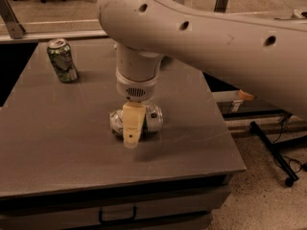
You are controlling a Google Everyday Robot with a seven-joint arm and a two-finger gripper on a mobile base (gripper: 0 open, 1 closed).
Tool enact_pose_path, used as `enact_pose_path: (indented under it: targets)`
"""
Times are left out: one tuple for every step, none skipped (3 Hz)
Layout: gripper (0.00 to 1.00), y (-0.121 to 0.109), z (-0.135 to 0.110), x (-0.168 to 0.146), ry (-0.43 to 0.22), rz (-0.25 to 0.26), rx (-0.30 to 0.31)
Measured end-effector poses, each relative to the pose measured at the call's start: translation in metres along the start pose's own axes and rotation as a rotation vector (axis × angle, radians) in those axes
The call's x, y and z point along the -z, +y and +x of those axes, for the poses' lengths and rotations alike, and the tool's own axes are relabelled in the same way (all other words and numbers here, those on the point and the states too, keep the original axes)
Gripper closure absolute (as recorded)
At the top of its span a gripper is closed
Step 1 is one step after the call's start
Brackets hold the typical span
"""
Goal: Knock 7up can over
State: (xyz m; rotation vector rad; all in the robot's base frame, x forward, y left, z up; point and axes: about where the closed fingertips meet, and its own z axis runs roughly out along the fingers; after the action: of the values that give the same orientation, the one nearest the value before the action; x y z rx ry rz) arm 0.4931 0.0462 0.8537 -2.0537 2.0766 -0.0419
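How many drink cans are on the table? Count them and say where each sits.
2. A mottled green can stands upright near the table's far left corner. The 7up can lies on its side at mid-table, directly under the gripper. The arm may hide others.

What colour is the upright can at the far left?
Mottled green can, camera view; the gripper is at the 7up can.

Claw (132,134) over toppled 7up can (152,120), table (57,138)

The silvery 7up can (152,119) lies on its side beneath the pincer (131,137)
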Motion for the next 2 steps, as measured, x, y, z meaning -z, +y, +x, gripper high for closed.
enact_pose_path:
  targets:
    - [0.0, -0.013, 0.031, 0.009, -0.104, 0.033, -0.07]
    - [0.0, -0.025, 0.079, 0.041, -0.282, 0.151, -0.148]
